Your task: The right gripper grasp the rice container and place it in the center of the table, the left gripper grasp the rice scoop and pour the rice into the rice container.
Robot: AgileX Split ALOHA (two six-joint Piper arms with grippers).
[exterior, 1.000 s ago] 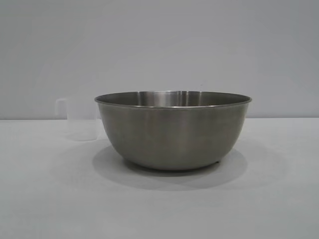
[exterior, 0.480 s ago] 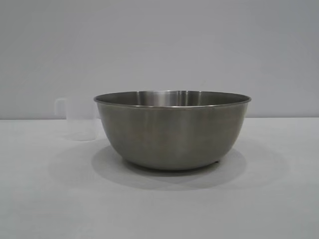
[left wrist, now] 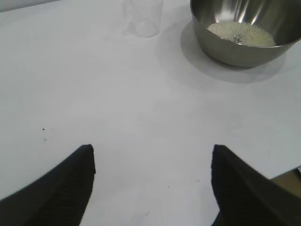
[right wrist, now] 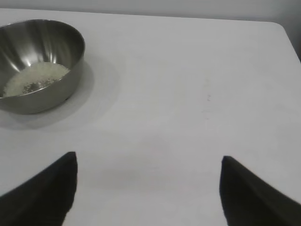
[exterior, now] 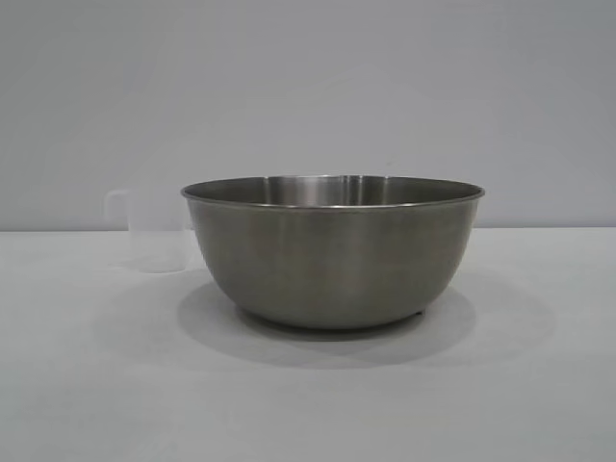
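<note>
The rice container (exterior: pixel 332 252), a big brushed-steel bowl, stands on the white table (exterior: pixel 87 385) in the middle of the exterior view. Rice (left wrist: pixel 241 34) lies as a pale heap in its bottom, also seen as rice (right wrist: pixel 35 77) in the right wrist view. The rice scoop (exterior: pixel 154 231), a small clear cup, stands upright behind the bowl's left side, apart from it; it looks empty (left wrist: pixel 143 19). My left gripper (left wrist: pixel 151 153) is open over bare table, well back from the scoop. My right gripper (right wrist: pixel 148 160) is open too, away from the bowl (right wrist: pixel 40 63).
The table's far edge meets a plain grey wall (exterior: pixel 308 87). A rounded table corner (right wrist: pixel 282 28) shows in the right wrist view. A table edge with something brown below it (left wrist: pixel 288 179) shows beside the left gripper.
The clear scoop sits in the same spot as a second ago. The bowl has not moved.
</note>
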